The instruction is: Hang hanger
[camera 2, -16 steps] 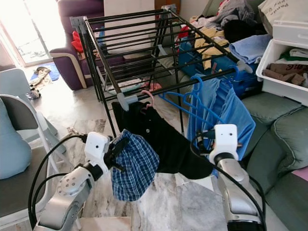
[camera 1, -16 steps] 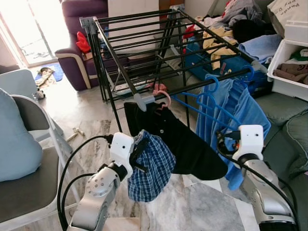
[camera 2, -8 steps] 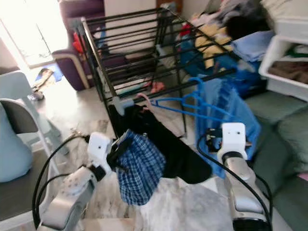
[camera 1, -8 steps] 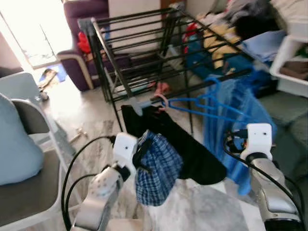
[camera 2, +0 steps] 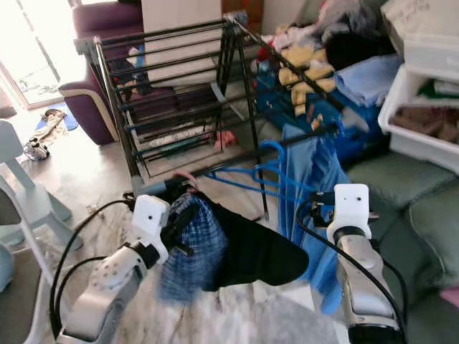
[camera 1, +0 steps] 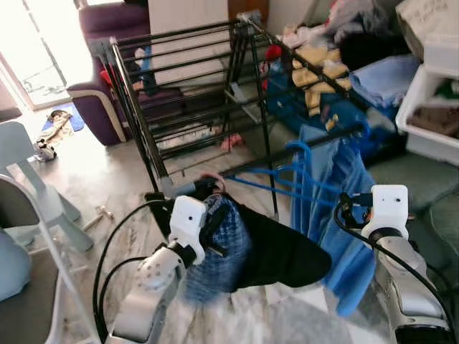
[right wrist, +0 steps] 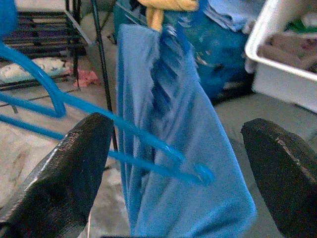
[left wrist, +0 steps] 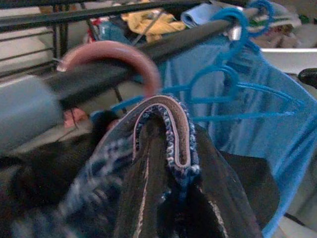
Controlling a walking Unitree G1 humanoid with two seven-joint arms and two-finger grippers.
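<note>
Plaid cloth: a blue checked garment [camera 1: 215, 251] hangs from the left gripper [camera 1: 208, 231], bunched at the fingers and blurred.
Head views, left arm: the gripper sits just under the near black rail [camera 1: 287, 147] of the drying rack [camera 1: 179, 86], clamped on the garment's waistband; a pink hanger hook [camera 1: 213, 180] shows just above it, at the rail.
Head views, beyond the gripper: a black garment [camera 1: 276, 251] spreads out toward the right arm, already hanging from the same rail.
Head views, right arm: the right gripper [camera 2: 320, 208] is raised beside the blue shirt [camera 1: 337, 208] and empty blue hangers [camera 1: 287, 183], touching neither as far as I can tell.
Left wrist view: the pink hook [left wrist: 119, 59] curls over the rail, seemingly on it; the folded waistband [left wrist: 166, 129] rises just below it, between the fingers.
What this adds: the hook's seat on the rail, which the head views blur.
Right wrist view: two black fingers [right wrist: 59, 173] spread wide, holding nothing; blue shirt [right wrist: 168, 124] and a blue hanger arm [right wrist: 124, 134] lie ahead between them.
What this adds: the wide-open fingers, hidden from the head.
Risk: if the left gripper lets go while the hook is only half over, the garment's weight could drag it off the rail.
Risk two: a sideways pull could snag the black garment or nudge its hanger along.
</note>
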